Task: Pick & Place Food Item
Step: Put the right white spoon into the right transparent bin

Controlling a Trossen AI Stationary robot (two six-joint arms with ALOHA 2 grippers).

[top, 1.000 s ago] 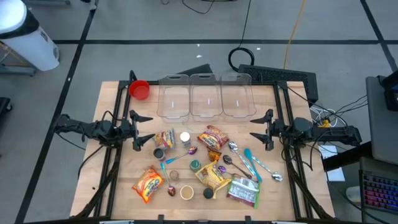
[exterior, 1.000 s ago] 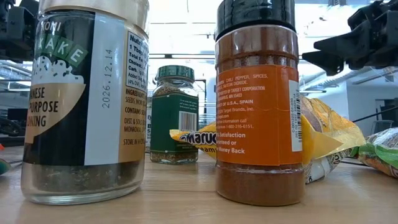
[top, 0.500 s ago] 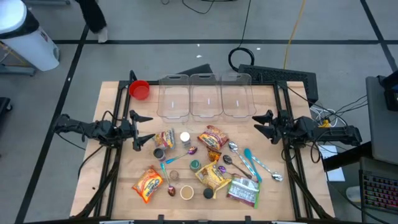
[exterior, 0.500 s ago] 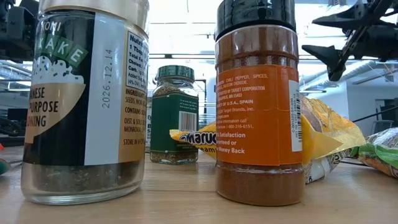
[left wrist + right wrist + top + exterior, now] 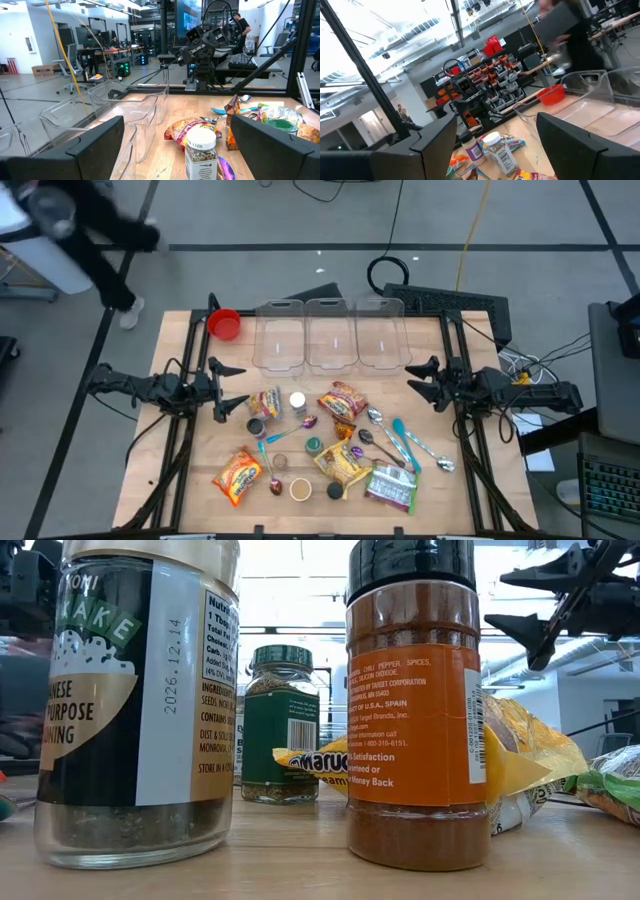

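Food lies in the middle of the wooden table (image 5: 180, 470): an orange snack packet (image 5: 238, 476), a noodle packet (image 5: 343, 402), a yellow packet (image 5: 343, 465), a green packet (image 5: 392, 488) and several spice jars, one with a white lid (image 5: 297, 402). The low view shows a seasoning jar (image 5: 135, 700) and an orange spice jar (image 5: 415, 710) upright, close up. My left gripper (image 5: 226, 390) hangs open and level at the left edge. My right gripper (image 5: 421, 376) hangs open at the right edge, rolled and tipped slightly up. Both stand clear of everything.
Three clear bins (image 5: 279, 335) (image 5: 331, 332) (image 5: 383, 332) stand in a row at the far edge, a red bowl (image 5: 225, 324) left of them. Spoons (image 5: 385, 430), one of them teal (image 5: 403, 442), lie right of the food. A person (image 5: 95, 230) passes beyond the far left corner.
My right gripper has rolled about its own pointing line and tipped a little upward, staying in place and open. A person has walked into the high view beyond the table's far left corner.
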